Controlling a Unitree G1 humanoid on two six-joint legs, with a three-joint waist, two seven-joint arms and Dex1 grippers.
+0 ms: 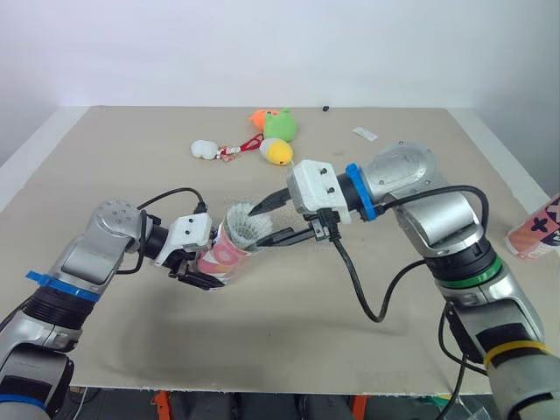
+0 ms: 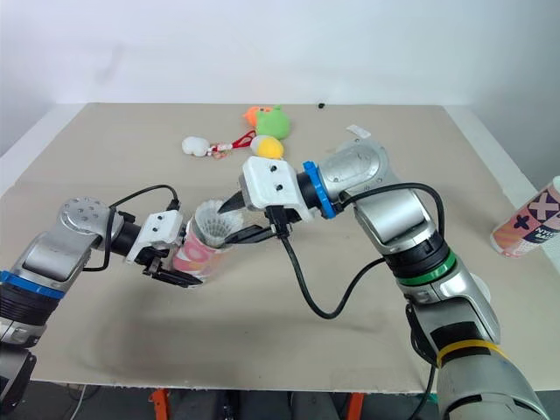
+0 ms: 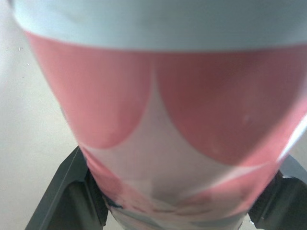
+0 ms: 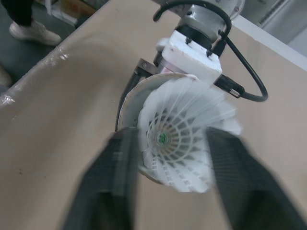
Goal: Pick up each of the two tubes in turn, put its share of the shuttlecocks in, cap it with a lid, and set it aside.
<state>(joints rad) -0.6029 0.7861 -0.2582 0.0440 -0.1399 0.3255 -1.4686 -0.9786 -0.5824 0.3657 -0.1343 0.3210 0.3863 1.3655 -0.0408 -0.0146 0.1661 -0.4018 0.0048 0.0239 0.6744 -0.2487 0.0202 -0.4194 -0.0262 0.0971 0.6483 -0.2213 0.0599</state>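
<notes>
Filling step, as judged. Over the surface (image 1: 367, 332), the tilted tube (image 1: 220, 255) is clamped by the left fingers (image 3: 62, 191). A shuttlecock (image 4: 177, 139), pinched by the right fingers (image 4: 108, 182), is held at its mouth. A straight inward push is probably required next.

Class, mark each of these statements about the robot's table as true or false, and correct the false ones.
1. The left tool holds a pink-and-white tube. True.
2. A shuttlecock sits at that tube's mouth, with the right tool around it. True.
3. The held tube already has a lid on. False: its mouth is open, with the shuttlecock's feathers showing in it.
4. The second tube lies flat in the middle of the table. False: it stands by the table's right edge.
5. Soft toys lie at the far side of the table. True.
</notes>
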